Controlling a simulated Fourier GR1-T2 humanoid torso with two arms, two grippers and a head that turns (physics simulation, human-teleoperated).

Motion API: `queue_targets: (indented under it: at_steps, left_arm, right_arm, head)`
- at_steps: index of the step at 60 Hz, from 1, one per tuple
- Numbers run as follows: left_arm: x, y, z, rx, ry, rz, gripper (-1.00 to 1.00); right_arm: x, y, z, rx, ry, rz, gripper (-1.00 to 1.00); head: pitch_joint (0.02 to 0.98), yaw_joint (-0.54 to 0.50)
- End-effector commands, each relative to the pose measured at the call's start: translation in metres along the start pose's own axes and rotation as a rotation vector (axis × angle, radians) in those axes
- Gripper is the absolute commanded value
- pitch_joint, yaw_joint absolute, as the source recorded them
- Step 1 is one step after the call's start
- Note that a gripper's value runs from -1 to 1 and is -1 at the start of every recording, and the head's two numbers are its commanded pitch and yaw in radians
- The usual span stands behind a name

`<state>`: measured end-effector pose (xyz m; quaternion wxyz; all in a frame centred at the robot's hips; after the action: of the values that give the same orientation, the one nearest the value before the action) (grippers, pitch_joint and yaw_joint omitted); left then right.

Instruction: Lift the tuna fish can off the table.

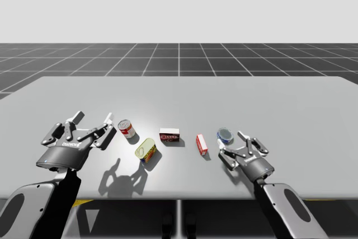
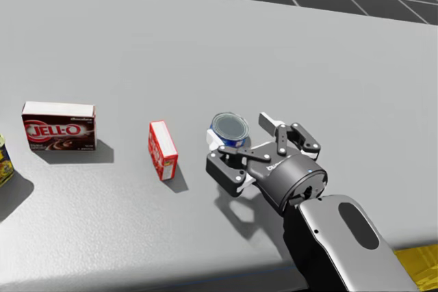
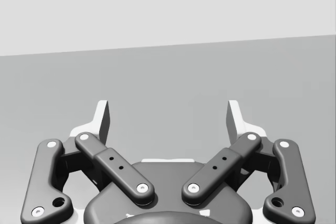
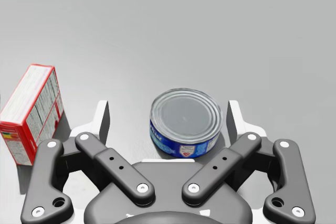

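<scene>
A short blue round can (image 4: 185, 121), its silver lid sealed, stands on the grey table (image 4: 157, 24) between my right gripper's (image 4: 168, 109) wide-open fingers (image 4: 103, 121); my left gripper (image 3: 168, 114) gapes empty.

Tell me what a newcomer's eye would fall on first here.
The low blue can stands between the open fingers of my right hand, at the table's right front. Left of it run a red box, a brown box, a yellow can and a red-and-white can, with my left hand open beside that last one.
</scene>
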<state>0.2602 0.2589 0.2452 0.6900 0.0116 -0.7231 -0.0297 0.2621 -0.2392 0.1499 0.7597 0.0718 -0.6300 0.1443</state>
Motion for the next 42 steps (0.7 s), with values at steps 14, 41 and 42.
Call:
queue_targets:
  at_steps: [14, 41, 42]
  left_arm:
    - [0.001, -0.001, 0.001, -0.001, -0.001, 0.002, -1.0]
    - [0.001, -0.001, 0.002, -0.003, 0.0, 0.001, -1.0]
    - [0.001, -0.001, 0.002, -0.003, 0.0, 0.001, -1.0]
  right_arm:
    - [-0.012, -0.002, -0.037, -0.046, 0.041, -0.022, -1.0]
    - [-0.022, -0.004, -0.048, -0.029, 0.106, -0.041, -0.54]
    - [-0.022, -0.004, -0.047, -0.031, 0.104, -0.047, 0.39]
  head:
    - [0.834, -0.3]
    - [0.813, -0.3]
    - [0.809, -0.3]
